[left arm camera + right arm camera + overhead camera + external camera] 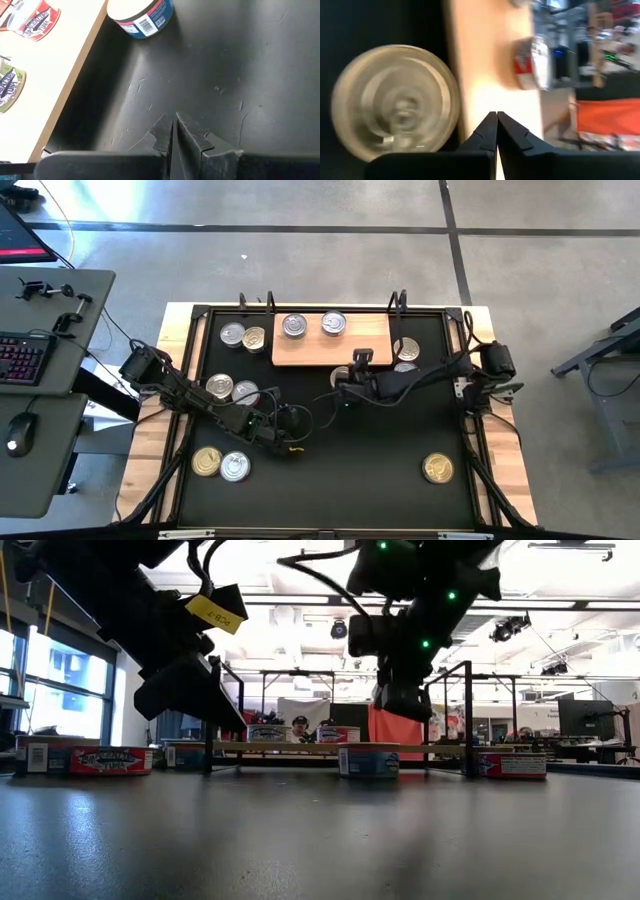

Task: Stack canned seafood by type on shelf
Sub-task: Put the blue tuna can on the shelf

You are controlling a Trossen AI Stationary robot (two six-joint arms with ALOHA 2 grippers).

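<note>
The shelf [345,350] is a pale wood board at the far middle of the black mat, with two silver-lidded tins [294,326] [333,323] resting on it. More tins lie flat on the mat: two far left [243,336], two at mid left [231,389], a gold one [206,461] and a silver one [235,467] near left, a gold one [437,469] near right, and two right of the shelf [406,350]. My left gripper [291,430] [173,125] hovers shut over bare mat. My right gripper [343,385] [496,120] is shut at the shelf's near edge, beside a gold tin [395,102].
A black frame with upright posts [270,302] [400,302] rims the mat. Wooden table edges [150,440] flank it. Bare mat [370,460] spreads across the near middle. A desk with a keyboard [25,355] stands to the left. In the low view, people sit in the room beyond [300,726].
</note>
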